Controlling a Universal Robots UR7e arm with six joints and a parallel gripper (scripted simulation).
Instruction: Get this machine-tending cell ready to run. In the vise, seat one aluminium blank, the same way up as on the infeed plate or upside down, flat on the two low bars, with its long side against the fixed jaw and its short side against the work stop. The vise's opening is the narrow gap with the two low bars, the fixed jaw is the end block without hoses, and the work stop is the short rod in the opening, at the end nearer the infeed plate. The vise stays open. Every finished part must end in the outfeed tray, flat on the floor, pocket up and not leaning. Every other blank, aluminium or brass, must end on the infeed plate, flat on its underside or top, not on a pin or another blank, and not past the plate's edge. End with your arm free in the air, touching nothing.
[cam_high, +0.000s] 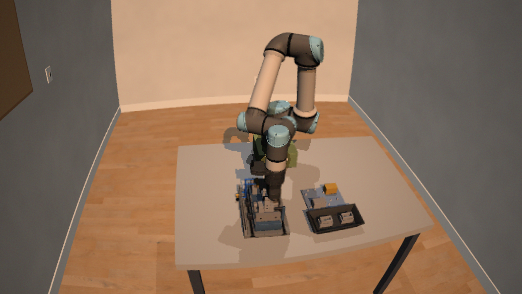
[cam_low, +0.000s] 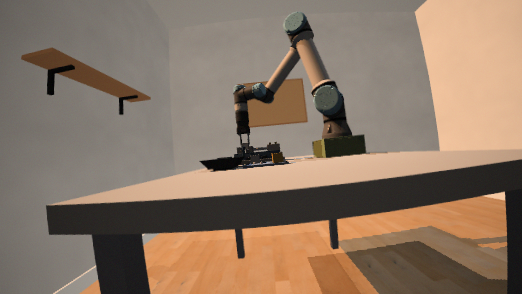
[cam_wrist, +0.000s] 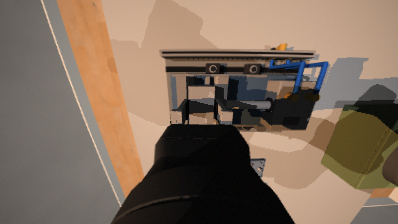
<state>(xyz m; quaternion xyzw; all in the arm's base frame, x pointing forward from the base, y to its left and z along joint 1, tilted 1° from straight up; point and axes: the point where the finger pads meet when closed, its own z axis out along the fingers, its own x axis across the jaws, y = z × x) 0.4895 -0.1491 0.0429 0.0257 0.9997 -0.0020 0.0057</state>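
My gripper (cam_high: 268, 199) stands straight down in the vise (cam_high: 264, 212) at the left of the table. In the wrist view its two dark fingers are shut on a grey aluminium blank (cam_wrist: 202, 100) in the vise's opening (cam_wrist: 235, 102). I cannot tell whether the blank rests on the low bars. The blue hoses (cam_wrist: 300, 72) mark the far end of the vise. The infeed plate (cam_high: 325, 197) lies to the right with a brass blank (cam_high: 330, 188) on it. The dark outfeed tray (cam_high: 335, 219) holds two finished parts (cam_high: 326, 220) (cam_high: 346, 217), lying flat.
The olive arm base block (cam_high: 276, 150) stands behind the vise, and it also shows in the wrist view (cam_wrist: 360, 147). The table's left edge (cam_wrist: 125, 150) runs close beside the vise. A shelf (cam_low: 82, 75) hangs on the wall, away from the table.
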